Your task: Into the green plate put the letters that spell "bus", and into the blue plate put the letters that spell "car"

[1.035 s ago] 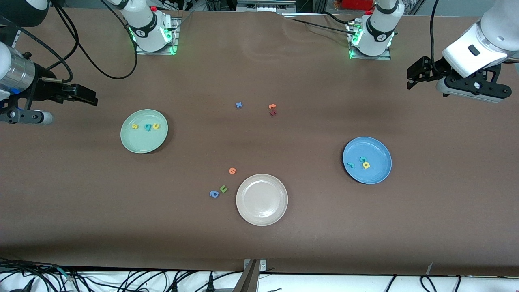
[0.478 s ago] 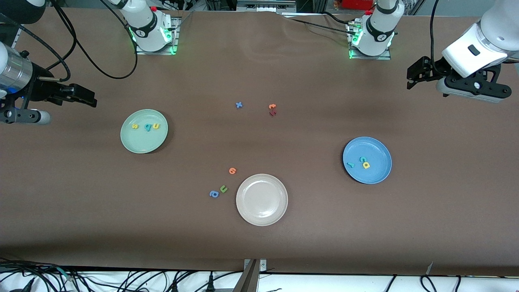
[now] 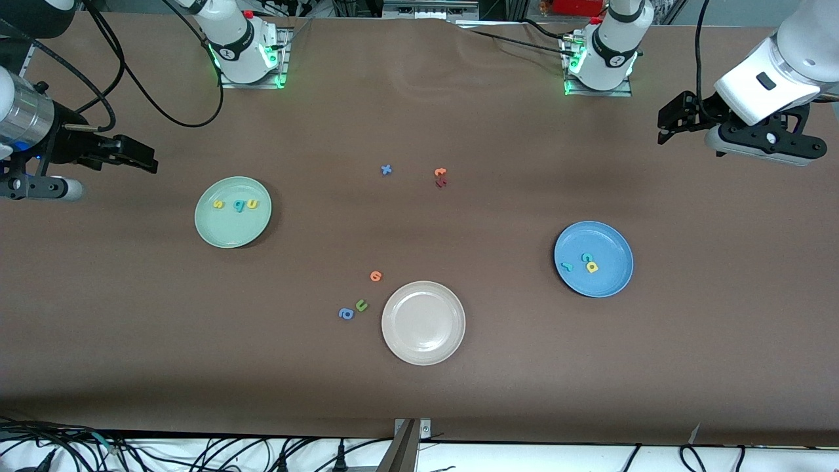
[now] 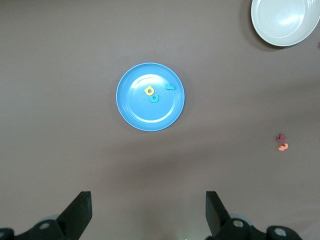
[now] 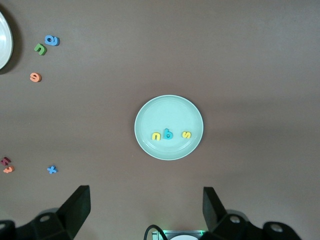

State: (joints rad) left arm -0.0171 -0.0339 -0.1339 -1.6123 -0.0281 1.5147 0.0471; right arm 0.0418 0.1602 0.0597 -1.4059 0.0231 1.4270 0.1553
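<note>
Brown tabletop, sorting looks finished: green plate (image 3: 233, 212) toward the right arm's end holds yellow s (image 3: 219, 205), teal b (image 3: 239, 206) and yellow u (image 3: 253, 204) in a row, clear in the right wrist view too. Blue plate (image 3: 593, 258) toward the left arm's end holds teal c (image 3: 587, 257), teal r (image 3: 566, 266) and yellow a (image 3: 592, 267), bunched together. Beige plate (image 3: 423, 322), nearest the front camera, carries nothing. Leftovers on the table: orange round letter (image 3: 375, 276), green u (image 3: 361, 305) and blue a (image 3: 346, 314) beside the beige plate; blue x (image 3: 387, 170), orange t (image 3: 440, 172) and a dark red letter (image 3: 441, 183) nearer the bases. Over the last second nothing on the table moved; only the right gripper (image 3: 134, 154) shifted slightly, the left gripper (image 3: 675, 118) held still. Both are raised at the table's ends, fingers apart, holding nothing. Read: both words placed, distractors untouched, arms retracted; I'd judge no move left.
</note>
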